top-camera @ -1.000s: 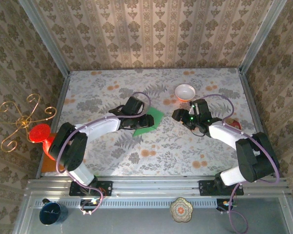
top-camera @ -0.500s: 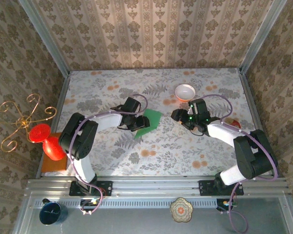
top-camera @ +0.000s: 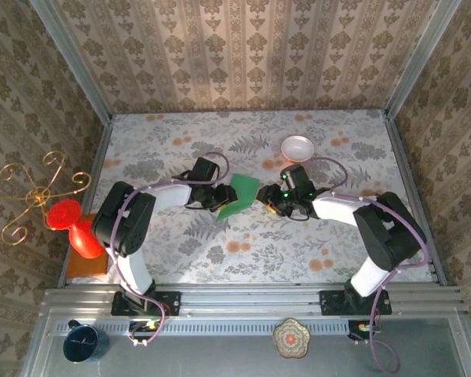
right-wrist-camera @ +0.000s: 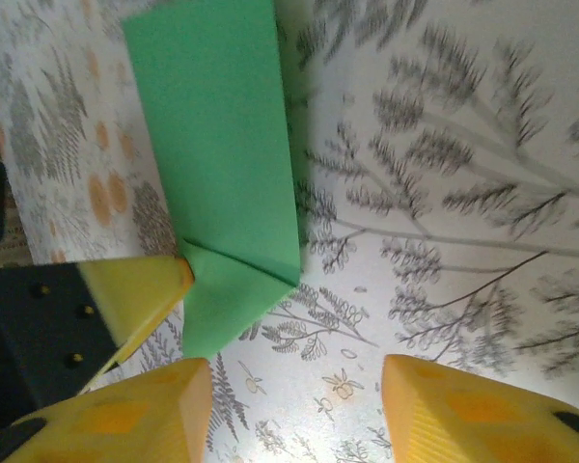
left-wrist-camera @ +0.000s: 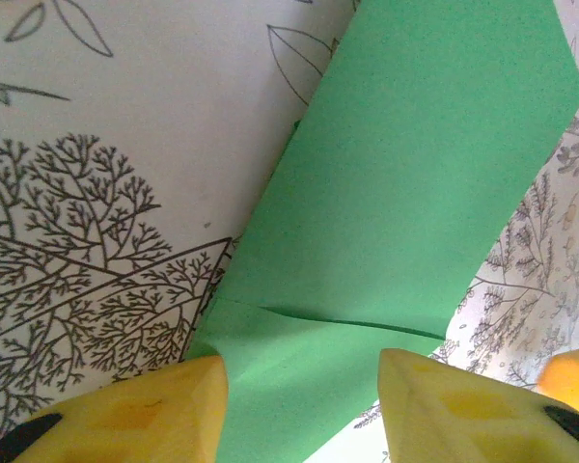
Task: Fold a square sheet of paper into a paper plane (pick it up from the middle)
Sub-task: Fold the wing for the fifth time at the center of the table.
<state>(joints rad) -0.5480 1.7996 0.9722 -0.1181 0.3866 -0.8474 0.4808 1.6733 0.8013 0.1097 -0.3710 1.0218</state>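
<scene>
The table (top-camera: 322,236) has a cloth with flowers and leaves on it, and the walls have patterned paper. From above, the green paper (top-camera: 242,192) lies near the middle of the table. The left gripper (top-camera: 218,199) is at its left side and the right gripper (top-camera: 268,196) is at its right side. A white bowl (top-camera: 297,146) sits farther back, well apart.

From above the paper just looks like a flat green shape. The left wrist view, up close, shows a crease across it. The paper's end lies between the two yellow fingers (left-wrist-camera: 135,415), which stand apart. I cannot tell if they squeeze it.

The right wrist view shows a folded, pointed corner. The right gripper's fingers (right-wrist-camera: 473,415) are spread wide with only cloth between them. The point lies just ahead of one finger. A finger of the left gripper touches the paper's edge there.
</scene>
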